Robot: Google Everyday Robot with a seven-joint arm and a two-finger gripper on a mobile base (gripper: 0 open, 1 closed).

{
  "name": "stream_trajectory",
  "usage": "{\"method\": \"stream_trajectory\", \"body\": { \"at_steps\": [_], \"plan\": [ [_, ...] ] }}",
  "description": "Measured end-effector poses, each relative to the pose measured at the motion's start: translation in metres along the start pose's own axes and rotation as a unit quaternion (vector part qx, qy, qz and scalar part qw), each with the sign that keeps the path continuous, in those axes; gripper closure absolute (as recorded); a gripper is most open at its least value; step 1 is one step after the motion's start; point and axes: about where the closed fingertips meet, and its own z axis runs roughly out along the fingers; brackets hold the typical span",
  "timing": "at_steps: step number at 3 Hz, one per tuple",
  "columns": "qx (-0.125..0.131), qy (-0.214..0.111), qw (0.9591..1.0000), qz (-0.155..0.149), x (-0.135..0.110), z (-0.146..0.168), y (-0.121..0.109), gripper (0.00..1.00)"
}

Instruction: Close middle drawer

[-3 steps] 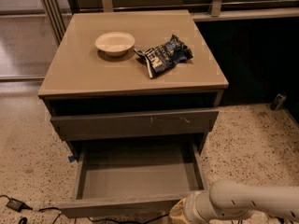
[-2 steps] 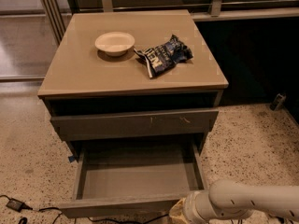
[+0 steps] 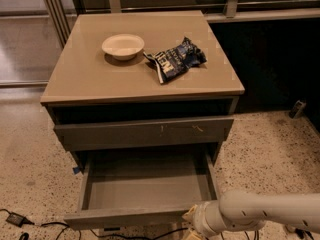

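The middle drawer (image 3: 145, 186) is pulled far out of the cabinet, its bare grey box empty. Its plain front panel (image 3: 125, 217) runs along the bottom of the view. Above it sits the like drawer front with pale scratch marks (image 3: 145, 132), pushed in. My white arm (image 3: 270, 211) reaches in from the lower right. My gripper (image 3: 194, 226) is at the right end of the open drawer's front panel, partly cut off by the bottom edge of the view.
On the cabinet top (image 3: 85, 79) stand a white bowl (image 3: 123, 46) and a crumpled blue chip bag (image 3: 176, 59). A black cable (image 3: 20, 220) lies on the speckled floor at the lower left. A dark wall and a small object (image 3: 298, 108) are at the right.
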Motion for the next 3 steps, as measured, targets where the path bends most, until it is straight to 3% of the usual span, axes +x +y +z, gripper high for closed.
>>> {"method": "stream_trajectory", "body": {
  "at_steps": [1,2,3],
  "plan": [
    [0.0,0.0,1.0,-0.003,-0.001,0.001,-0.001,0.02],
    [0.003,0.001,0.9998,-0.022,-0.013,0.013,-0.027,0.25],
    [0.01,0.011,0.9988,-0.048,-0.023,0.026,-0.067,0.48]
  ]
}}
